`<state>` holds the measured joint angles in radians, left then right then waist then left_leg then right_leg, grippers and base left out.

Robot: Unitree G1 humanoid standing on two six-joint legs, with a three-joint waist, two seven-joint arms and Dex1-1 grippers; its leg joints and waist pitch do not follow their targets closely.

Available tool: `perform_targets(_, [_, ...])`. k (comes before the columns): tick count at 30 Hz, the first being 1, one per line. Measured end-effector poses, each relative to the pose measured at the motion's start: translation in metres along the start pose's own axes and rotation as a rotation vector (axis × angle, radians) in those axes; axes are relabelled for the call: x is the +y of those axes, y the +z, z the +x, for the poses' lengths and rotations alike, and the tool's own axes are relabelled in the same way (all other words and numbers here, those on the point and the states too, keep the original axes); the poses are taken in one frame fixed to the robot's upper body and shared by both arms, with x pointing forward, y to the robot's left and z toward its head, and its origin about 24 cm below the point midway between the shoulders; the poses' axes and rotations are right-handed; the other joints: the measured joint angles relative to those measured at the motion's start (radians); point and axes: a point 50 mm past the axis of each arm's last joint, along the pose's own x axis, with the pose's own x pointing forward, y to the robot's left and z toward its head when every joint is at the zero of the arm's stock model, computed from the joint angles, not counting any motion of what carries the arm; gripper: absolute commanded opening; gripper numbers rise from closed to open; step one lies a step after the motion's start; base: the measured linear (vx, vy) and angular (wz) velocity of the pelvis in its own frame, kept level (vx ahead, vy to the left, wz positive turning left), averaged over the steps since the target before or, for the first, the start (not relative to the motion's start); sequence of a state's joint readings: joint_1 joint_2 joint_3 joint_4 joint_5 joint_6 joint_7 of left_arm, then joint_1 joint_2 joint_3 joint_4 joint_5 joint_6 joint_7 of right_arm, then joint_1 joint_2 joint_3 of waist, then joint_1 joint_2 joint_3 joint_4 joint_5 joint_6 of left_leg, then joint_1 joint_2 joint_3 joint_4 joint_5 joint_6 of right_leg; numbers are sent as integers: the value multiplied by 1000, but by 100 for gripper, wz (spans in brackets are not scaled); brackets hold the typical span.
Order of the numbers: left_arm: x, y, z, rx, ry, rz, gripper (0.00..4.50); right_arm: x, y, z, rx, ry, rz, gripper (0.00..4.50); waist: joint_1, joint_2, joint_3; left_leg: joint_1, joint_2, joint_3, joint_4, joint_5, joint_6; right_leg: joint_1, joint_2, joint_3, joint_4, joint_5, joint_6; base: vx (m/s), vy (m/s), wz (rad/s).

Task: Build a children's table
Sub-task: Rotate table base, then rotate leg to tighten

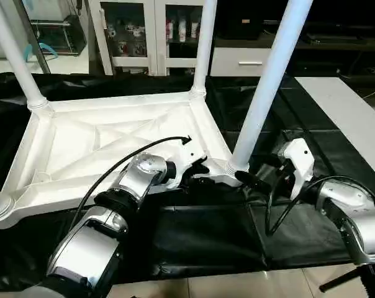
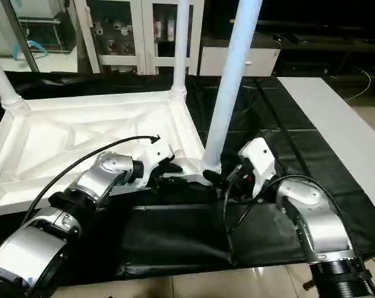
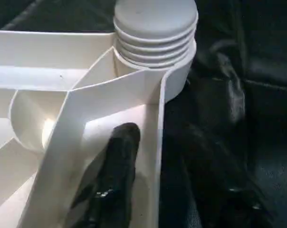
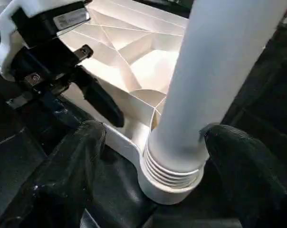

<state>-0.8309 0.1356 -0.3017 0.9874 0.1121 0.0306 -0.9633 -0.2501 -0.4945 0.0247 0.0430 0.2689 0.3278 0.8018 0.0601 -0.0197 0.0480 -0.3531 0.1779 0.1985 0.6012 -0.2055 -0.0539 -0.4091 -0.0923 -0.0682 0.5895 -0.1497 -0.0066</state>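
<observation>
Children's table [image 1: 113,149] lies upside down on the black sheet [image 1: 200,242], legs up; hollow ribbed plastic, likely light, stiff and a bit slippery. Head views: the left gripper [image 1: 198,171] straddles the rim [image 1: 212,139] by the near right corner, partly closed on it. Left wrist: one finger [image 3: 116,175] sits inside the rim. Right wrist: the right gripper [image 4: 150,156] stands wide around the leg [image 4: 219,71] base, the best hold, without squeezing.

I find the white plastic table top [image 1: 107,146] lying underside up on black sheeting, its X-ribs exposed, with four tapered round white legs standing upright in its rounded corner sockets, the nearest leg [image 1: 268,81] showing threads at its seated base.
</observation>
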Motion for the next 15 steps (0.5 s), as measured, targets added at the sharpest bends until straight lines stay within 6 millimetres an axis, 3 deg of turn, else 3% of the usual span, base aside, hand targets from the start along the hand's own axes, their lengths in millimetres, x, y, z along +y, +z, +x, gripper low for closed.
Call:
perform_targets(10, [7, -5, -15, 93, -25, 65, 66, -3, 1, -3, 5, -10, -7, 382, -25, 4, -2, 1, 0, -1, -2, 0, 0, 0, 1, -1, 0, -3, 6, 0, 0, 0])
perform_targets(15, [10, -7, -22, 100, -26, 64, 23, -3, 1, -3, 5, 1, -8, 382, -29, 4, -2, 0, 0, 0, -3, 0, 0, -2, 1, -1, 0, -3, 5, 0, 0, 0])
